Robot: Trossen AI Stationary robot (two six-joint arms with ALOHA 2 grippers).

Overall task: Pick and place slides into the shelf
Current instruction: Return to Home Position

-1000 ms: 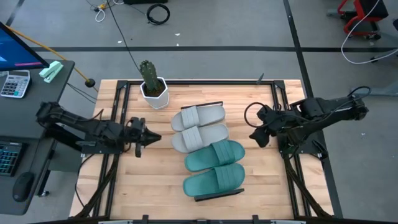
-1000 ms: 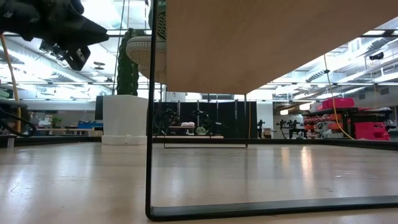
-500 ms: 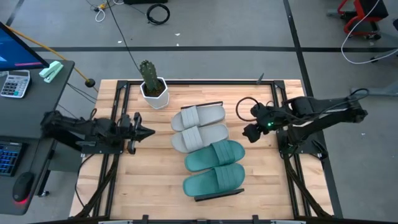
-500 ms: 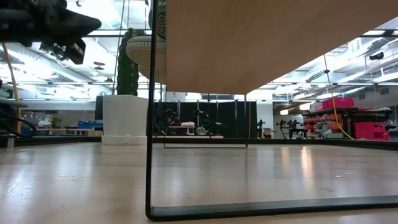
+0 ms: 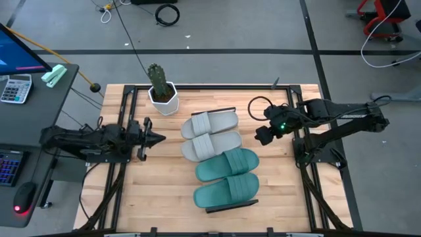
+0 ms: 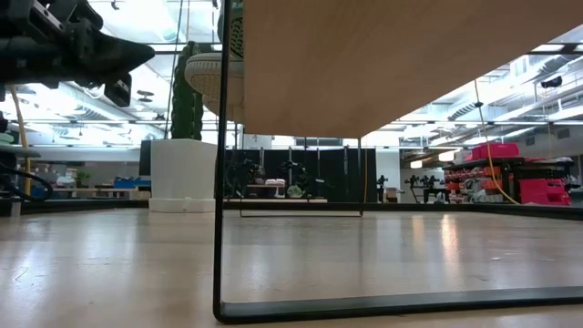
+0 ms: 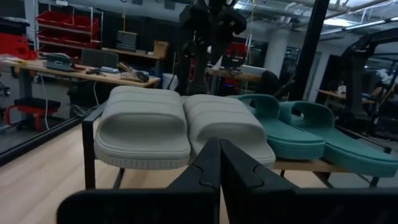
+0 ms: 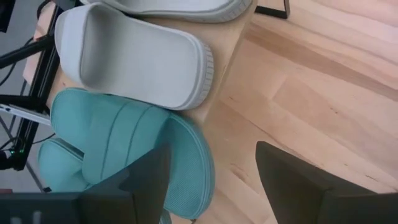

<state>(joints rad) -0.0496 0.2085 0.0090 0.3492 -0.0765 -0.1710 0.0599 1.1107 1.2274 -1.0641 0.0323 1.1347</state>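
Two light grey slides (image 5: 209,124) (image 5: 210,145) and two teal slides (image 5: 227,164) (image 5: 227,189) lie side by side, soles down, on the shelf (image 8: 231,43). The shelf stands on its black end frames (image 6: 219,182) on the wooden table. My left gripper (image 5: 160,138) is shut and hovers left of the grey slides, pointing level at them (image 7: 144,124). On the shelf's right side my right gripper (image 5: 262,135) hangs open above the table; it looks down on a grey slide (image 8: 134,59) and a teal slide (image 8: 124,146).
A cactus in a white pot (image 5: 162,92) stands at the table's far left, near the shelf's far end. Bare tabletop (image 5: 158,184) lies left and right of the shelf. A desk with a calculator (image 5: 14,87) stands beyond the left edge.
My left gripper has drawn back a little toward the table's left edge and tipped up from a downward slant to level. My right gripper has crept toward the far edge and the slides, staying open. The slides have not moved.
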